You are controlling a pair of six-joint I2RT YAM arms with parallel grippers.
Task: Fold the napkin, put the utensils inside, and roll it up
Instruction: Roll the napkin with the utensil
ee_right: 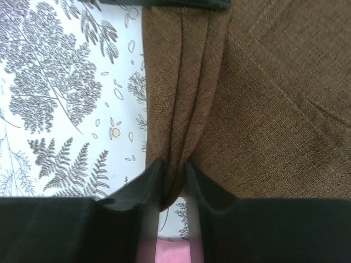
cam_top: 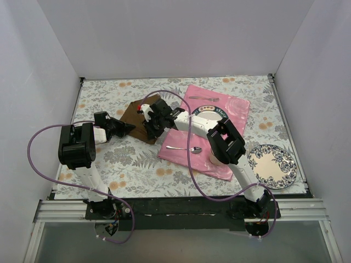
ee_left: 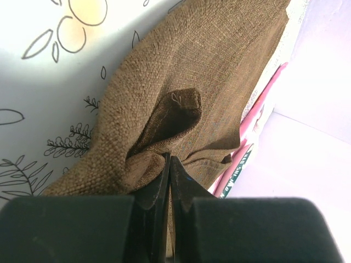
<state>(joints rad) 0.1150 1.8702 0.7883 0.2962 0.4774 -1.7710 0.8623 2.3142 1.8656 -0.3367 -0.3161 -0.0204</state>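
The left gripper (ee_left: 169,164) and the right gripper (ee_right: 174,183) each pinch an edge of the napkin (cam_top: 135,112), probably to fold it.

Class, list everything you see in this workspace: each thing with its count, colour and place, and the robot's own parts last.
napkin: one, dark brown, bunched on the table left of the mat
fork: one, silver, far edge of the mat
spoon: one, silver, near edge of the mat
pink mat: one, pink, middle-right of the table
patterned plate: one, white with blue flowers, right of the mat
second plate: one, dark-rimmed, on the mat, partly hidden by the right arm
table: one, floral covering
cables: two, purple, one per arm
left gripper: one, black, shut on the napkin
right gripper: one, black, pinching a napkin fold
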